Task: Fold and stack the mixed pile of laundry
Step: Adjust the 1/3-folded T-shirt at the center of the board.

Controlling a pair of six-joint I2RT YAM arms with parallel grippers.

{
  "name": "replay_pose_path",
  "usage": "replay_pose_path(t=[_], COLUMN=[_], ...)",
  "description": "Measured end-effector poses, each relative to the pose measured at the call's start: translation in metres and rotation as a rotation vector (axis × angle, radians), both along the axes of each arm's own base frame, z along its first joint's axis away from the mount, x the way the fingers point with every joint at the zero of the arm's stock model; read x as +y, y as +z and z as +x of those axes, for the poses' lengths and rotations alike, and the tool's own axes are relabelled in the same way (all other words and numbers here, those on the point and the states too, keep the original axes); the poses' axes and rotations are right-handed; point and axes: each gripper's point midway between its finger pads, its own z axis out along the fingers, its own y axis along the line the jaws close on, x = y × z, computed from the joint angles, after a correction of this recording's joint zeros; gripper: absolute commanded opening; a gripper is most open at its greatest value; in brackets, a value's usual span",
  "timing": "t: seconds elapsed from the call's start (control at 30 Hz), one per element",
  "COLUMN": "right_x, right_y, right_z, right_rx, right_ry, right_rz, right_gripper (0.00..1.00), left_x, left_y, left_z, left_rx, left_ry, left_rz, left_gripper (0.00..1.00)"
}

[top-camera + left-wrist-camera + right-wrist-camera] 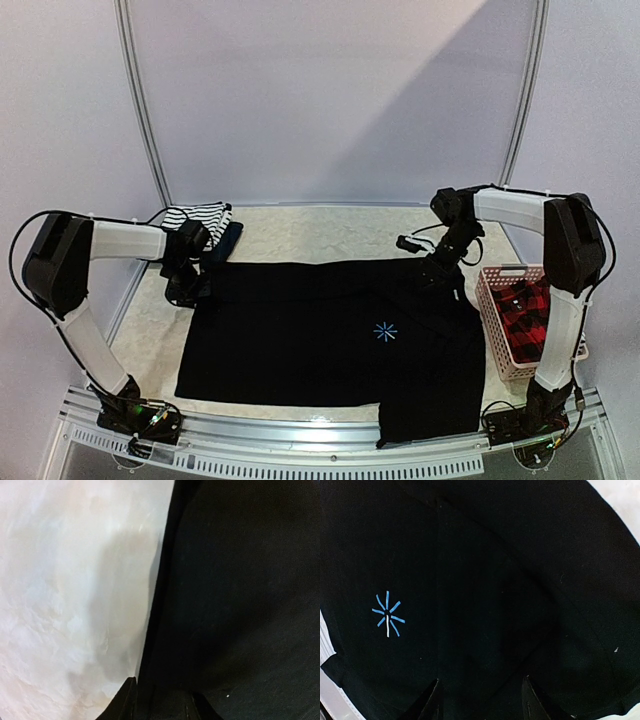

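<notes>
On a pale marbled tabletop (290, 225) enclosed by plain lilac-white walls, a large black shirt (300, 330) lies spread flat, a small blue star mark (385, 332) near its middle. A black-and-white striped tank top (198, 215) and a navy piece (230, 238) lie together at the far left. A red-black plaid shirt (526, 312) sits in the pink basket (489, 297) at the right. The left claw (162, 692) and right claw (481, 682) are both part open at the black shirt's far corners, fingertips apart over the cloth
</notes>
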Motion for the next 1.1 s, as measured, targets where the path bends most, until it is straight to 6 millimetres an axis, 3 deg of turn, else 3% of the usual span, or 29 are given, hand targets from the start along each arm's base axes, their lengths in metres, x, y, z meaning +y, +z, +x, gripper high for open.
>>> replay_pose_path(t=[0.3,0.47,0.9,1.1], right_x=[-0.002,-0.002,-0.003,-0.002], right_y=[-0.010,-0.011,-0.015,-0.016], right_z=[-0.008,-0.008,-0.010,-0.010], right_rx=[0.024,0.025,0.026,0.027], right_ry=[0.000,0.000,0.000,0.001], right_rz=[-0.006,-0.005,-0.003,-0.001], right_gripper=[0.53,0.53,0.53,0.53], left_x=[-0.004,-0.006,-0.009,-0.027], left_y=[0.002,0.007,0.055,0.063], left_z=[0.017,0.024,0.062,0.051], left_rx=[-0.053,-0.066,-0.124,-0.075], left_ry=[-0.042,-0.078,-0.266,-0.560], left_rz=[-0.020,-0.015,0.098,0.259], left_gripper=[0.15,0.00,0.00,0.00])
